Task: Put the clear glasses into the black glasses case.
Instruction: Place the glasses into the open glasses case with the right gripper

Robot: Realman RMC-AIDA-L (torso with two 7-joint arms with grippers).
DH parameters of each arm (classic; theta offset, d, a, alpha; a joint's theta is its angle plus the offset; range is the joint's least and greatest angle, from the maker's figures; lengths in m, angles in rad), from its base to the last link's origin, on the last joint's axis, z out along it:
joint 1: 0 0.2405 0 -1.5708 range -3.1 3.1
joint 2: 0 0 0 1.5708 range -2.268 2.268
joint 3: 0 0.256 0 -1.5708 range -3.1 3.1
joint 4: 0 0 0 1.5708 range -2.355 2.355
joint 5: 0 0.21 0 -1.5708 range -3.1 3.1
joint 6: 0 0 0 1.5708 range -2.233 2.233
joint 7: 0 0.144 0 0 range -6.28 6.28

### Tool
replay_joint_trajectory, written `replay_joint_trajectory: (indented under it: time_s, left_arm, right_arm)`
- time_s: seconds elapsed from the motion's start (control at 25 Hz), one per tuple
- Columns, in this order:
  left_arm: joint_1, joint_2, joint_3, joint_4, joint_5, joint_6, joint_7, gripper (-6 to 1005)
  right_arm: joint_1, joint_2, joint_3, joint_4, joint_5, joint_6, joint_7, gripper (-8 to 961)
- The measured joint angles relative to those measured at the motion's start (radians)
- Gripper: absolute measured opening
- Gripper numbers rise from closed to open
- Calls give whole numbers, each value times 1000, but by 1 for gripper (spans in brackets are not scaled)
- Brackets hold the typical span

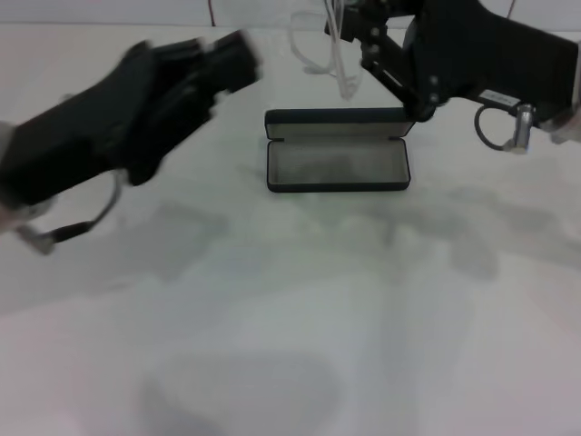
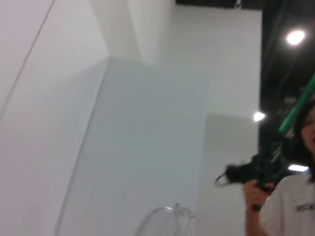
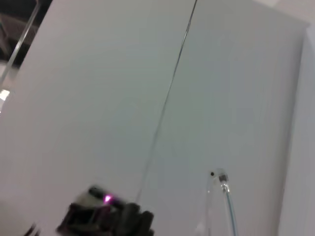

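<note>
The black glasses case (image 1: 337,151) lies open at the middle of the table, its lid standing up behind and its pale grey lining showing. The clear glasses (image 1: 325,50) hang in the air above and behind the case, held at the top by my right gripper (image 1: 348,25), which is shut on them. One transparent arm of the glasses (image 3: 225,196) shows in the right wrist view, and a curved part of the glasses (image 2: 167,220) shows in the left wrist view. My left gripper (image 1: 232,58) is raised to the left of the case, touching nothing.
The white table (image 1: 290,309) stretches in front of the case. White walls rise behind it. A person in a white shirt (image 2: 290,206) stands off to one side in the left wrist view.
</note>
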Motion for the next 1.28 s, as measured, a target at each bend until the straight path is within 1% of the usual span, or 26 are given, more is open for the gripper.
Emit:
replay_joint_trajectory:
  time_s: [0.08, 0.12, 0.16, 0.2, 0.24, 0.28, 0.36, 0.44, 0.52, 0.6, 0.68, 0.76, 0.8, 0.92, 1.16, 1.28]
  left_arm:
    - [31, 35, -8, 0, 5, -8, 5, 72]
    - [43, 48, -14, -1, 8, -12, 8, 72]
    - [60, 60, -34, -3, 8, -22, 8, 72]
    - [83, 70, -73, -3, 9, -35, 7, 71]
    - [97, 73, -100, -4, 12, -43, 5, 71]
    - [115, 73, -141, 0, 18, -52, 2, 70]
    - [144, 72, -216, 12, 39, -62, -2, 69]
    - [160, 69, -269, 29, 60, -62, -11, 69]
    - [170, 66, -298, 43, 72, -62, -19, 68]
    - [174, 64, -306, 48, 76, -63, -20, 67]
    - [175, 62, -307, 48, 77, -63, -19, 66]
    - [173, 57, -308, 46, 77, -68, -18, 66]
    - [171, 55, -309, 45, 77, -72, -18, 66]
    - [167, 52, -309, 45, 77, -76, -19, 67]
    - [166, 40, -308, 41, 83, -77, -21, 67]
    - [168, 27, -310, 41, 86, -77, -21, 67]
  right_arm:
    - [-38, -19, 0, -139, -107, 61, 117, 86]
    - [-55, -28, 0, -215, -176, 94, 188, 86]
    - [-74, -36, 0, -310, -283, 137, 292, 86]
    - [-91, -38, 1, -393, -366, 161, 373, 86]
    - [-116, -35, 6, -501, -494, 183, 479, 86]
    - [-130, -30, 8, -565, -564, 189, 539, 87]
    - [-149, -8, 17, -703, -763, 186, 698, 87]
    - [-148, 9, 6, -821, -954, 175, 857, 87]
    - [-133, 15, -45, -910, -1128, 170, 998, 87]
    - [-115, 17, -113, -958, -1259, 188, 1111, 87]
    - [-96, 19, -173, -970, -1339, 223, 1175, 87]
    - [-66, 20, -232, -962, -1426, 250, 1232, 87]
    - [-39, 20, -269, -948, -1483, 262, 1271, 88]
    - [4, 22, -341, -909, -1582, 302, 1329, 88]
    - [21, 22, -418, -889, -1675, 362, 1342, 88]
    - [23, 22, -438, -874, -1712, 384, 1348, 88]
